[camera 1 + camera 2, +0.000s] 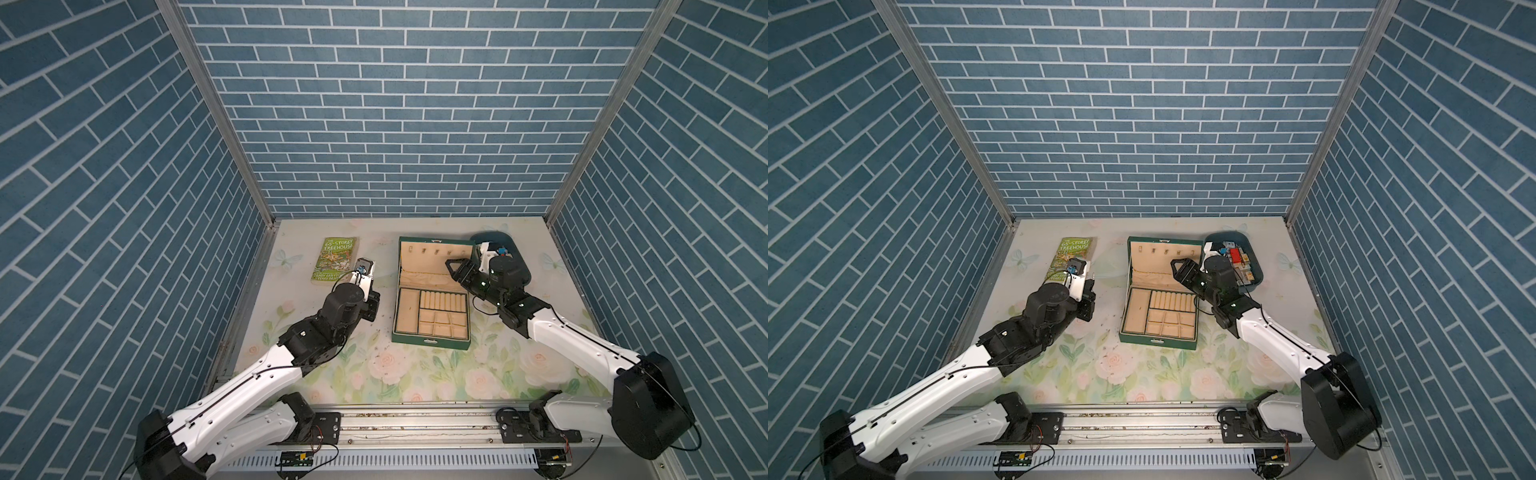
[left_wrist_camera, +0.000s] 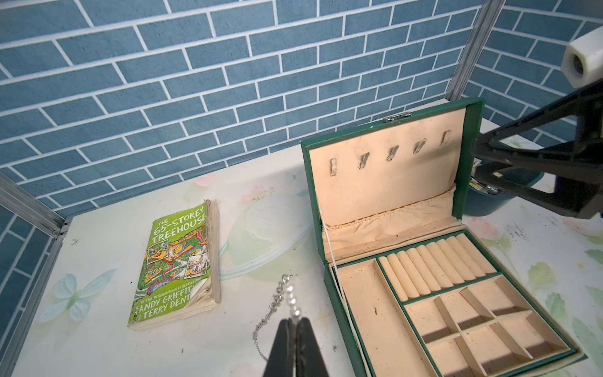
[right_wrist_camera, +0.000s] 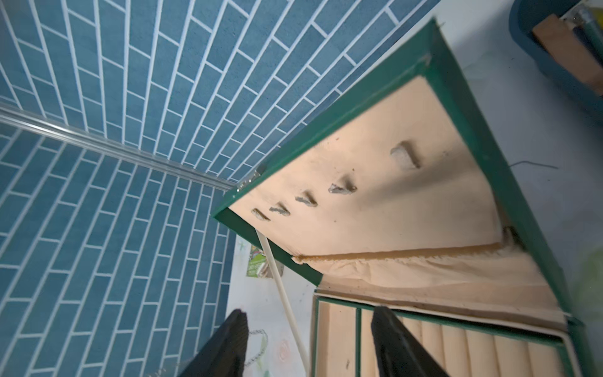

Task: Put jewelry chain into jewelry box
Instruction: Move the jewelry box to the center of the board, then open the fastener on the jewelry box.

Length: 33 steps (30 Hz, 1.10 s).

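The left arm point(image 1: 249, 386) reaches forward from its base with the elbow low and the forearm rising. Its wrist is bent so the left gripper point(image 2: 295, 321) angles downward, jaws pressed together on the jewelry chain point(image 2: 273, 302). The right arm point(image 1: 582, 336) stretches forward and inward with the wrist roughly level. The right gripper point(image 3: 310, 312) hangs in the air, jaws apart, gripping nothing.

Left to right on table point(image 1: 332, 374): book point(image 1: 334, 259), jewelry box point(image 1: 430, 338), tray point(image 1: 1259, 270).
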### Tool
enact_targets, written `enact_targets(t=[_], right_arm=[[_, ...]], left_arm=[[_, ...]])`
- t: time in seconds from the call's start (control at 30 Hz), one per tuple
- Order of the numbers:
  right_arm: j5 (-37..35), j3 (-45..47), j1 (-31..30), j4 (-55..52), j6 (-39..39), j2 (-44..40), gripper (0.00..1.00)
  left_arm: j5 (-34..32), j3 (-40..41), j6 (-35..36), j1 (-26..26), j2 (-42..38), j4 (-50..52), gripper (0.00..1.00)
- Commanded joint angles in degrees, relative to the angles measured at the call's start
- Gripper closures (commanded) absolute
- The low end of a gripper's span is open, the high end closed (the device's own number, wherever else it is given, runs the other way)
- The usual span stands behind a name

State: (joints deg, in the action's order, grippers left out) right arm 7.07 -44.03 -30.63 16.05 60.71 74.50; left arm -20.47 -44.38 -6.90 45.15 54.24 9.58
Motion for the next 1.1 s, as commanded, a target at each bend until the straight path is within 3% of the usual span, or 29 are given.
enact_targets(t=[0.0, 0.57, 1.07], right_arm=[[-1.27, -0.46, 0.13, 7.67, 9.32, 2.22, 0.37], [-8.14, -5.15, -2.77, 14.28, 21.23, 14.7, 0.41], [-16.22, -6.82, -6.09, 15.75, 26.6, 18.03, 0.41]], left_arm=[[0.37, 1.14, -1.83, 0.12, 0.94, -2.07, 1.0], [0.76, 4.38, -5.44, 0.16, 2.71, -4.79, 1.0], [1.48, 4.36, -5.42, 0.12, 2.46, -4.84, 1.0]])
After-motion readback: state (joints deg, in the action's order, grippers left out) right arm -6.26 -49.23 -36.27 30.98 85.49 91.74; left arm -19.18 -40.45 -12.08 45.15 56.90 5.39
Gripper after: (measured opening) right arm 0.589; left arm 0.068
